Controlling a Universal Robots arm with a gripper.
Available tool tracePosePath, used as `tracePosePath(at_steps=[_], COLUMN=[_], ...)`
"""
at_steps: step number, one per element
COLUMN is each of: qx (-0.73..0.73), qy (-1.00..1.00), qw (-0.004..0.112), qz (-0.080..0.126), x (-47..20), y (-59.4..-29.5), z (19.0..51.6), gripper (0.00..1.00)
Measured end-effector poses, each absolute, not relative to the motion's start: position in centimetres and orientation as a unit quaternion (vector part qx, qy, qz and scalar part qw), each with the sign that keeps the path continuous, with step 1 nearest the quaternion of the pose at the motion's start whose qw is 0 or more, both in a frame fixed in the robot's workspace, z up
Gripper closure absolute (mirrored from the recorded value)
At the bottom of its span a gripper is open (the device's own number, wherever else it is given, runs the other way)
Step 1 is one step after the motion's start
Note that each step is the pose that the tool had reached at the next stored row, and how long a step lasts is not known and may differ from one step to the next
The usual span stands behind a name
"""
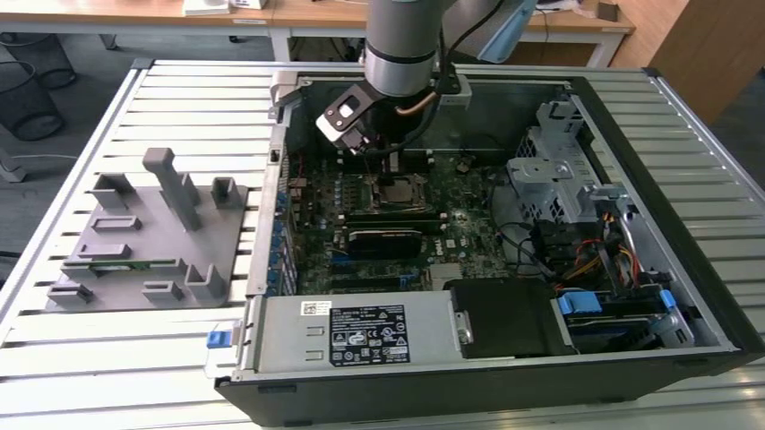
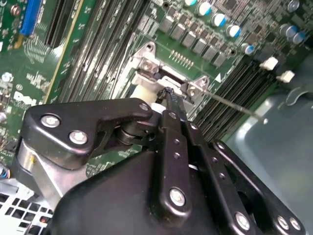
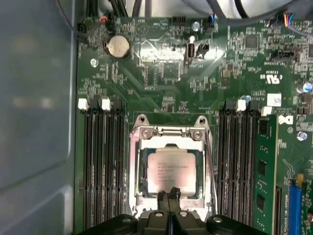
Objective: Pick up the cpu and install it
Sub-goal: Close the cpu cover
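Observation:
The cpu [image 3: 168, 169], a small square chip with a pale metal top, lies flat in the motherboard socket [image 3: 169, 132], framed by the metal bracket. In the first wrist view my gripper [image 3: 168, 195] hangs over the chip's near edge, its two black fingertips pressed together with nothing between them. The second wrist view has the gripper [image 2: 169, 93] pointing down at the socket [image 2: 146, 61]. In the exterior view the gripper [image 1: 391, 166] stands inside the open computer case, just above the cpu [image 1: 403, 191].
Memory slots flank the socket, one holding a green memory stick [image 3: 264, 166]. A thin socket lever [image 2: 230, 104] runs beside the bracket. A drive cage [image 1: 556, 170] and cables fill the case at the exterior view's right. A grey fixture tray [image 1: 143, 242] lies outside at the left.

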State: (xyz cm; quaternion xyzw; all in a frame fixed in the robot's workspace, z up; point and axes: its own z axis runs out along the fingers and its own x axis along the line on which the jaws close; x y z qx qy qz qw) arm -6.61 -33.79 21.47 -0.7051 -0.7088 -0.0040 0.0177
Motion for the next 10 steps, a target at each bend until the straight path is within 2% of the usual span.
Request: tracePosePath(at_steps=[10], qx=[-0.705], qy=[-0.709], qw=[0.017], qz=[-0.004], x=[-7.46], y=[-33.79], z=[20.49], gripper=[0.89])
